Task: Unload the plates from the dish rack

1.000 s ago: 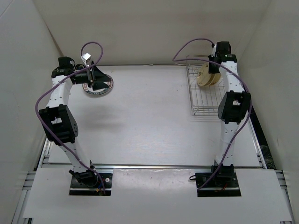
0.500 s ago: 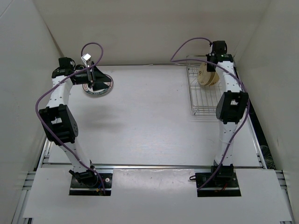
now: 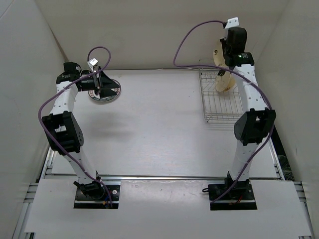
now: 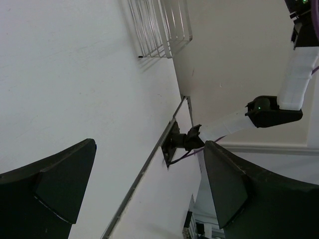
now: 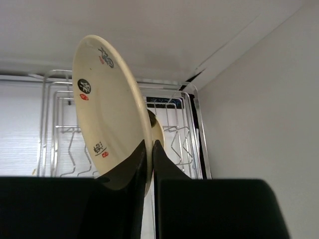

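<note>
My right gripper (image 3: 222, 59) is shut on the rim of a cream plate (image 3: 217, 54) with dark marks and holds it edge-on, raised above the dish rack (image 3: 213, 107). In the right wrist view the fingertips (image 5: 150, 142) pinch the plate (image 5: 107, 114) over the rack's wires (image 5: 60, 99). Another cream plate (image 3: 224, 82) stands in the rack. A white plate with a dark patterned rim (image 3: 111, 92) lies on the table at the far left. My left gripper (image 3: 98, 84) hovers over it, open and empty (image 4: 149, 144).
White walls close in the table at the back and on both sides. The rack sits close to the right wall and back corner. The left wrist view shows the rack (image 4: 159, 30) and the right arm (image 4: 271, 109) across the table.
My right gripper has risen from the rack with the cream plate in it, leaving one cream plate standing. The left arm has barely moved.
</note>
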